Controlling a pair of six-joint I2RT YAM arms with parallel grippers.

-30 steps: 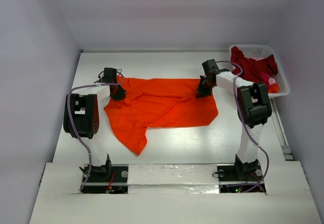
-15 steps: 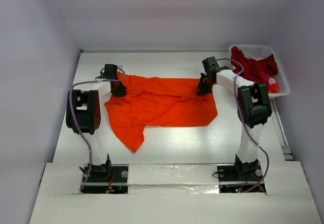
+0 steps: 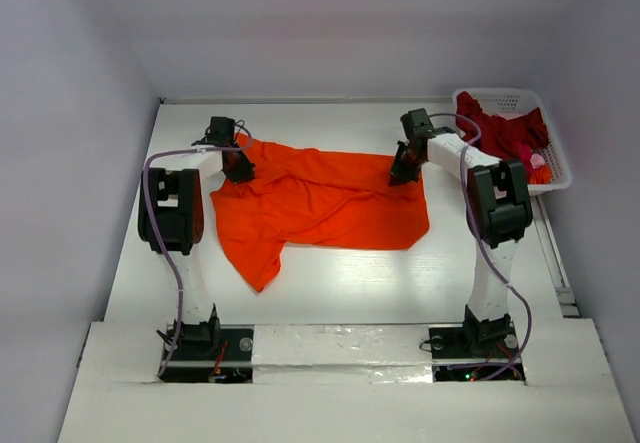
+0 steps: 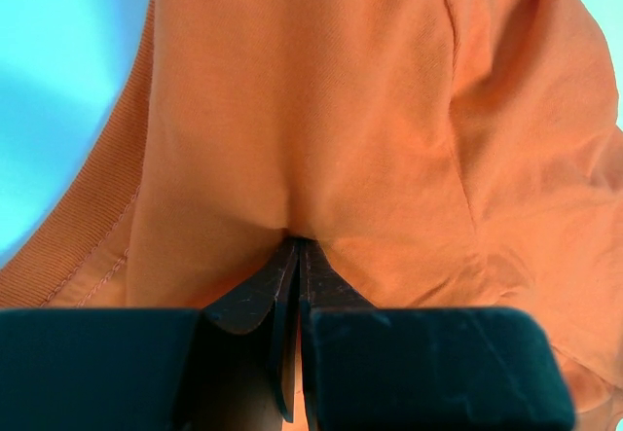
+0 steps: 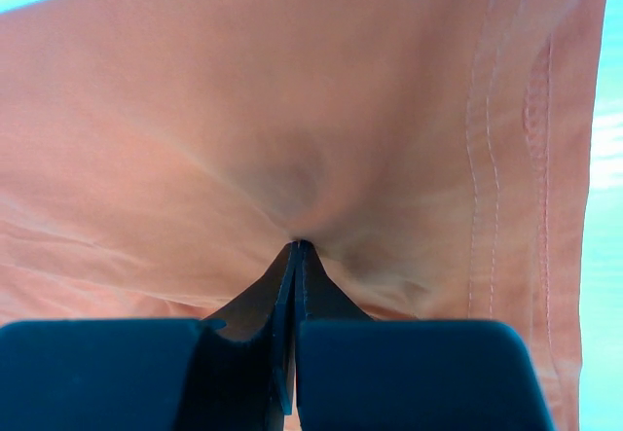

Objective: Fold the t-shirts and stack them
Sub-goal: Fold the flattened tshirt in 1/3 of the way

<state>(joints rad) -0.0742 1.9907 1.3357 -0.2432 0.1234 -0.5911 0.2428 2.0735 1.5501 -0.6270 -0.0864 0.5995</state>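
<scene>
The white table carries an orange t-shirt (spread, rumpled) and a basket far right.

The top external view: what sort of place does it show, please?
Probably a robot test cell: plain white walls around a white table, left gripper and right gripper pinching a bright orange cloth t-shirt, a white latticed plastic basket.

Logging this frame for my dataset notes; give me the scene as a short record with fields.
left gripper: shut on orange t-shirt, far-left corner
right gripper: shut on orange t-shirt, far-right corner
orange t-shirt: spread on table, folded in half, wrinkled
crimson t-shirt: in white basket, far right corner
stack: not started
</scene>
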